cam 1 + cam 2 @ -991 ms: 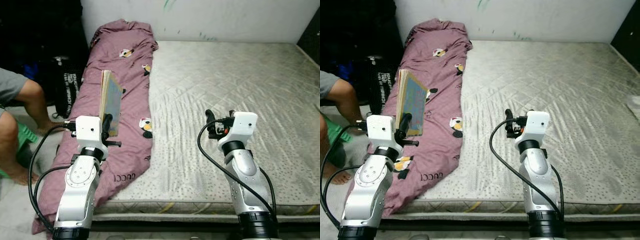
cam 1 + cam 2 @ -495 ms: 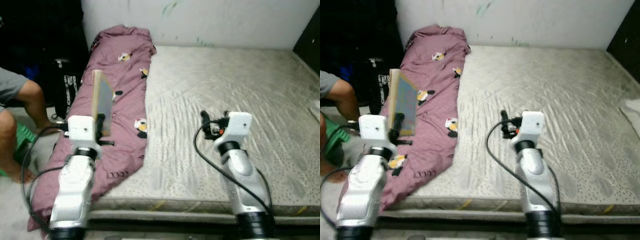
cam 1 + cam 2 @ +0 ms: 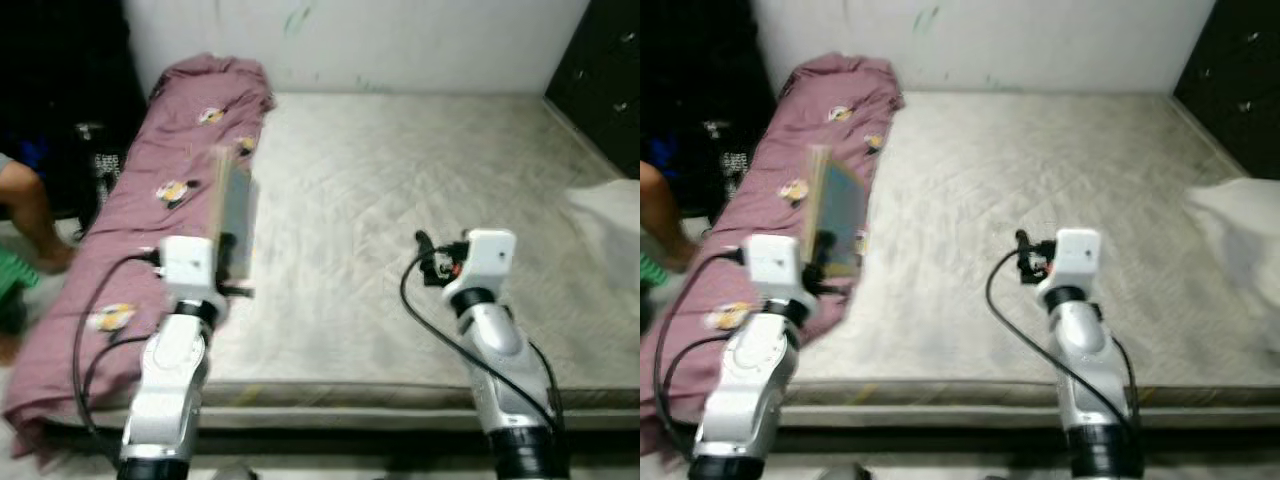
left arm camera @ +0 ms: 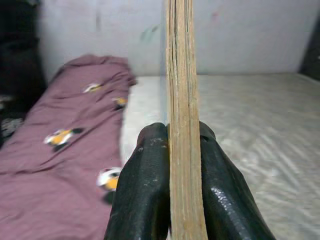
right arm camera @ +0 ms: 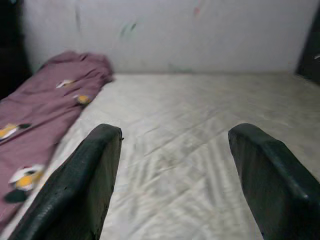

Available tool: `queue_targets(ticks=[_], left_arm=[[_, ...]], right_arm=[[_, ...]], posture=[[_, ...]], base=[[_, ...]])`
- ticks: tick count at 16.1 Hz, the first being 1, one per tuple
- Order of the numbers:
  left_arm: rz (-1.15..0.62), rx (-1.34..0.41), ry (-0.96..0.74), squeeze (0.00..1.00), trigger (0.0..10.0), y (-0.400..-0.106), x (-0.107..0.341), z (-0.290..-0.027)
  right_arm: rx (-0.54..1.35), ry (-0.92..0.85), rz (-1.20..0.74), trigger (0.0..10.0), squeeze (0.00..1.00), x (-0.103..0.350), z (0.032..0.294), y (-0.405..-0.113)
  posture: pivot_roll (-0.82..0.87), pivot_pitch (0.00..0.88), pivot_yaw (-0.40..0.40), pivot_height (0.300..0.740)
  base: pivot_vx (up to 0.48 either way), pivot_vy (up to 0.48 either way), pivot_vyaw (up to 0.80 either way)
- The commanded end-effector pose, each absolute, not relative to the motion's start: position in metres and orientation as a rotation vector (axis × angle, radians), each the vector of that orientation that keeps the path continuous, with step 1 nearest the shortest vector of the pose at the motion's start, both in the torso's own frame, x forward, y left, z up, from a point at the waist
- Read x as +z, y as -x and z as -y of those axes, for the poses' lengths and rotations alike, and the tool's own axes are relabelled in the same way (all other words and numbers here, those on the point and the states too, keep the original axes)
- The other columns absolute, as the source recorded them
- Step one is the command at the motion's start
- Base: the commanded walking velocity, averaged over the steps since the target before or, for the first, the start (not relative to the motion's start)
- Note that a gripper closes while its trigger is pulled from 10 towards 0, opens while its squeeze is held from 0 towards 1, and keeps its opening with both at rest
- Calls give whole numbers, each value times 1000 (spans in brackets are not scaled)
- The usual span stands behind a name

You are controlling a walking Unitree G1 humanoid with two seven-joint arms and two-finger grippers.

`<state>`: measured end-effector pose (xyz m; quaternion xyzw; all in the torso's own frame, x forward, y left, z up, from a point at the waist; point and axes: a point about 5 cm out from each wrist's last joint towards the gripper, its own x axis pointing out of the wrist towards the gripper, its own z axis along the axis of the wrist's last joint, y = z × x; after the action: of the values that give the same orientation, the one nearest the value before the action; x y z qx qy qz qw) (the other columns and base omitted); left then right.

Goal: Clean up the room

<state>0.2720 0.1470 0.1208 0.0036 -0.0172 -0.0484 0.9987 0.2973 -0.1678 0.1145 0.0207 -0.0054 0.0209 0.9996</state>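
Quilted grey mattress, matt cloth with stitched diagonal ridges. Soft mauve blanket, crumpled matt fabric printed with small cartoon figures. Book with yellowed, rough paper page edges and a faintly glossy blue cover. Left gripper's fingers of smooth, shiny black plastic. Silver arms with a satin metallic sheen.

Two silver jointed arms; white box-shaped wrist housings; looping black cables along each arm. Left gripper: glossy black rounded fingers. Right gripper: matte black fingers.
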Motion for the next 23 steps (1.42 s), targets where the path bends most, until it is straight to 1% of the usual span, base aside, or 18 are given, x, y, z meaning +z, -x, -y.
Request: queue_targets(ticks=[1, 3, 5, 8, 10, 19, 21, 23], left_arm=[[90, -45, -20, 0, 10000, -272, 131, -158], [90, -38, -18, 0, 10000, -271, 130, -159], [100, -20, 13, 0, 10000, -269, 129, -159], [111, -61, 18, 0, 10000, -269, 130, -157], [131, -103, 38, 0, 10000, -269, 133, -153], [131, -106, 43, 0, 10000, -270, 133, -154], [124, -66, 22, 0, 10000, -270, 131, -156], [116, -61, 20, 0, 10000, -271, 130, -156]], right_arm=[[89, -45, 15, 10000, 0, 117, 158, -300], [108, -39, 13, 10000, 0, 117, 156, -302], [137, -22, 13, 10000, 0, 118, 154, -303], [144, -15, 14, 10000, 0, 117, 154, -303], [142, -11, 15, 10000, 0, 118, 155, -302], [145, -11, 23, 10000, 0, 119, 154, -305], [140, -11, 22, 10000, 0, 119, 154, -305], [140, -9, 22, 10000, 0, 118, 154, -305]], posture=[[13, 0, -13, 740], [16, 0, -21, 740], [17, 0, -31, 740], [9, 0, -30, 740], [3, 0, -28, 740], [4, 0, -23, 740], [3, 0, -24, 740], [2, 0, -23, 740]], base=[[0, -352, 0], [0, -330, 0], [0, 0, 0], [0, 0, 0], [283, 0, 0], [368, 0, 0], [0, 0, 0], [0, 0, 0]])
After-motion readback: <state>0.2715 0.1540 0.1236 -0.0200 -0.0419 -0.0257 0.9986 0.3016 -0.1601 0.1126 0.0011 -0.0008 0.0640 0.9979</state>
